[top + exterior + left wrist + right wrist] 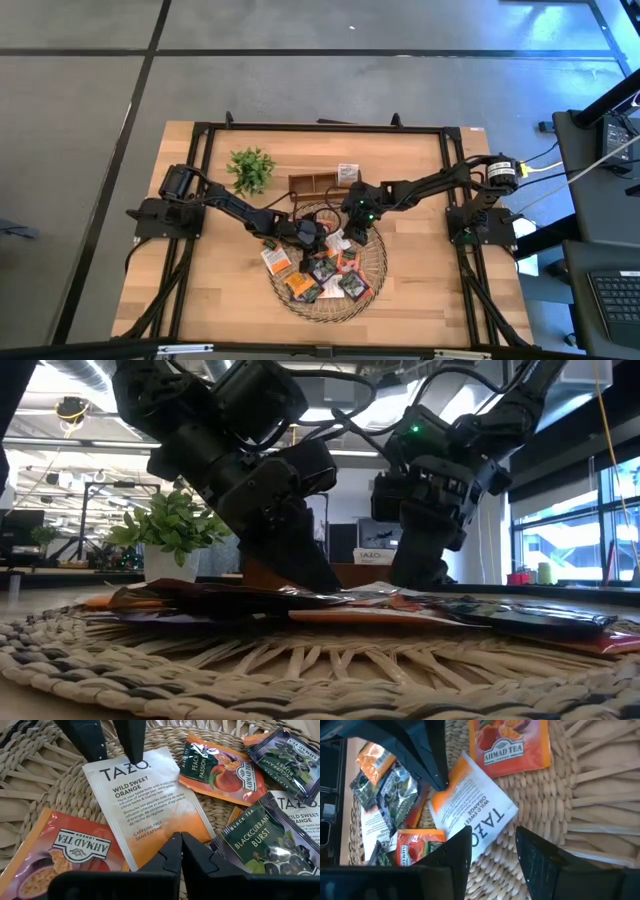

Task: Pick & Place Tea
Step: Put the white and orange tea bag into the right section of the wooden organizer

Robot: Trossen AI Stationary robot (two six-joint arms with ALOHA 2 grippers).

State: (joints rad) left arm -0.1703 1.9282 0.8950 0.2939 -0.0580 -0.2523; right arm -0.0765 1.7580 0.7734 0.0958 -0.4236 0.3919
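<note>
The wooden surface [200, 290] is carrying a round woven tray [370, 290], with tea sachets [325, 272] lying in it. Both arms are reaching in: the left claw [180, 851] is pinching the white Tazo sachet [145, 805], and the right claw [492, 845] is hanging wide over its other end.

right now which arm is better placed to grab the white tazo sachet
Left, probably. The left gripper has its fingertips pinched on the edge of the white Tazo sachet. The right gripper is open at the sachet's opposite end, one finger over it, not gripping.
</note>
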